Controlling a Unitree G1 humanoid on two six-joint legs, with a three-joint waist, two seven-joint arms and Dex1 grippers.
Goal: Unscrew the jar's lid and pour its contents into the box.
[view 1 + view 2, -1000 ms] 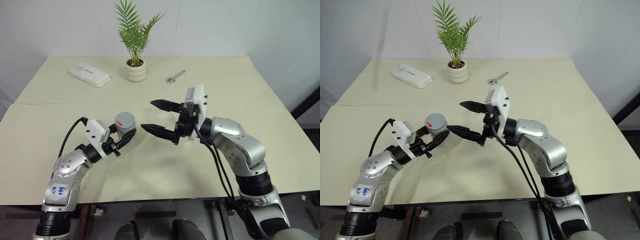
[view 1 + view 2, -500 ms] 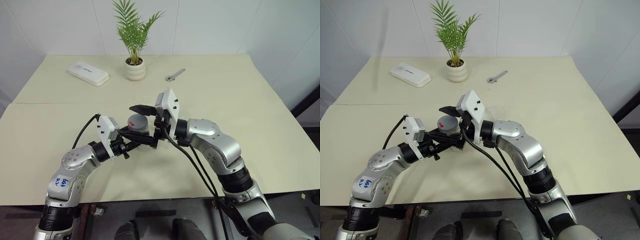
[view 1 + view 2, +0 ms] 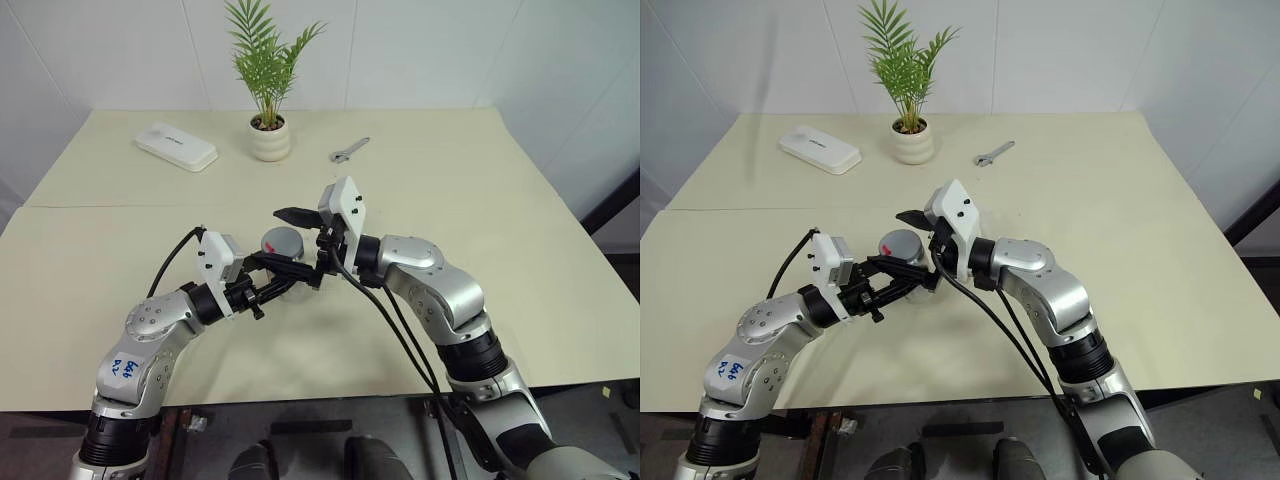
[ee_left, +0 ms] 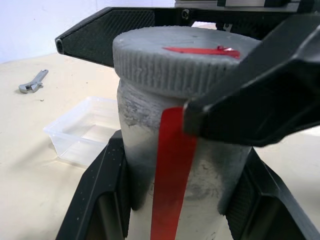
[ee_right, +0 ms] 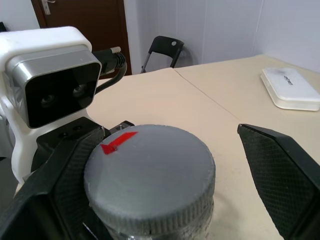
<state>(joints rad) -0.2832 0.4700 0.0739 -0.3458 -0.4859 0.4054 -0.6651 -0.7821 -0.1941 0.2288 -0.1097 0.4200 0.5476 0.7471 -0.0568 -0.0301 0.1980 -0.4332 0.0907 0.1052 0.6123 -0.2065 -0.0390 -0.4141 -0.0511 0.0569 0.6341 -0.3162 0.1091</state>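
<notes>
Jar [image 4: 180,165] | clamped in left gripper [image 3: 268,283] | lid [image 5: 150,175] between spread right gripper [image 3: 290,240] fingers

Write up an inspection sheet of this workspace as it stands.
Surface: beige table, seam across its left side.
Job's things: jar upright with lid on; clear box on the table beyond, nothing seen inside.
Clutter: white case, potted plant, wrench at the far edge.
Grippers: left gripper shut on the jar; right gripper open, fingers either side of the lid.
Cables: black cable along the right arm.
Surroundings: white walls, chair, brown door.
</notes>
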